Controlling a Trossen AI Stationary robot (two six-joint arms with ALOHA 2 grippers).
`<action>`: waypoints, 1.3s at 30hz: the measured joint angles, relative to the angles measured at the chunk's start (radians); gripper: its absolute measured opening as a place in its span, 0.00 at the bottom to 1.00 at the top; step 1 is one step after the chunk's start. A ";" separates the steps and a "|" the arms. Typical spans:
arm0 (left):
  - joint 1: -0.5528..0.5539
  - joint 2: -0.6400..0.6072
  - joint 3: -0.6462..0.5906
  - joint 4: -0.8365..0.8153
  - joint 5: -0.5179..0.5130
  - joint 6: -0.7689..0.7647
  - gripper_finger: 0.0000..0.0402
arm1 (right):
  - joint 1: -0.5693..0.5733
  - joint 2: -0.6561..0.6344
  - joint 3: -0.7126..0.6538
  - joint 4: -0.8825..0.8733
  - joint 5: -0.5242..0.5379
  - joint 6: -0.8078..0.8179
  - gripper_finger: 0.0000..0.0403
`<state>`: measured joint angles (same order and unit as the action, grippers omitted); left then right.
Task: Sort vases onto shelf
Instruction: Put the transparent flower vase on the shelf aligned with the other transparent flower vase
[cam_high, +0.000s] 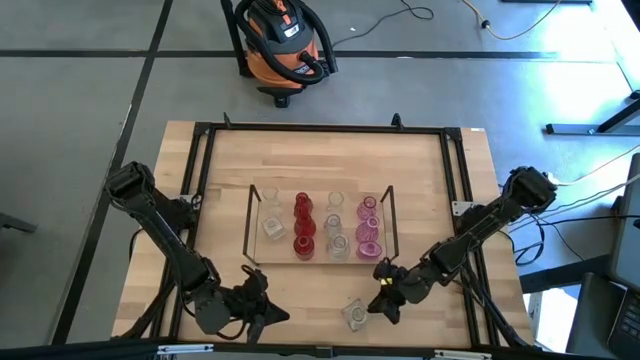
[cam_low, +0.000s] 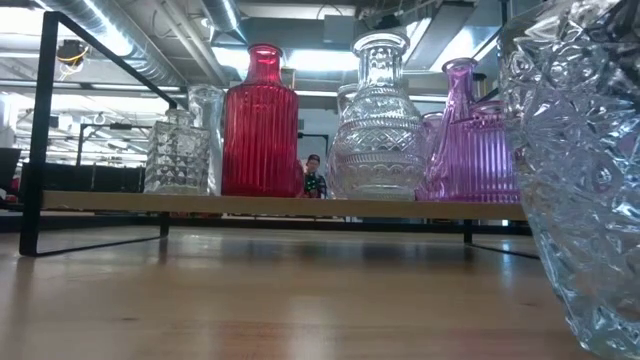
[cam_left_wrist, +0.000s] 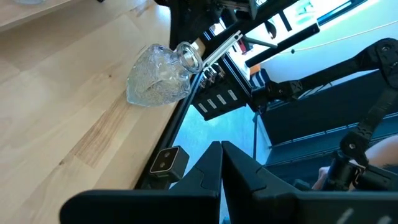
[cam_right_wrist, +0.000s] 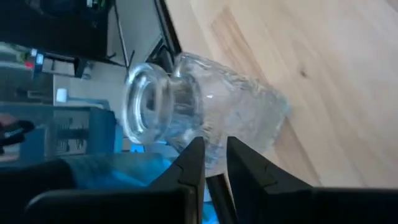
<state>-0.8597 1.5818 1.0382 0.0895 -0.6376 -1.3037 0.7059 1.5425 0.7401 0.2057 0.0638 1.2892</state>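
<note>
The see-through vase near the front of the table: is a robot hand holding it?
Cannot be told: the right gripper is right beside the clear vase, narrow jaws before its body. The left gripper holds nothing.

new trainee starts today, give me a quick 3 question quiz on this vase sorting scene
1. True or false: every vase is already on the shelf.
2. Which sits nearest the right gripper? A red vase, B pink vase, C clear vase.
3. Where is the left gripper?

Key:
1. False; a clear vase stands on the table in front of the shelf.
2. C.
3. At the table's near edge, fingers shut, holding nothing.
</note>
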 joint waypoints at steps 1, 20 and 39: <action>0.000 0.000 0.000 0.000 0.000 0.000 0.00 | 0.001 0.000 0.014 -0.023 0.007 0.020 0.13; 0.000 0.000 0.000 0.015 -0.001 0.079 0.00 | 0.218 0.093 0.115 -0.317 0.451 0.870 0.13; -0.012 -0.193 0.000 -0.274 0.031 0.262 0.00 | 0.016 0.474 0.596 -0.311 0.345 0.775 0.13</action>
<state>-0.8715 1.3888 1.0382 -0.1846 -0.6062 -1.0413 0.7216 2.0163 1.3357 -0.1051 0.4092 2.0638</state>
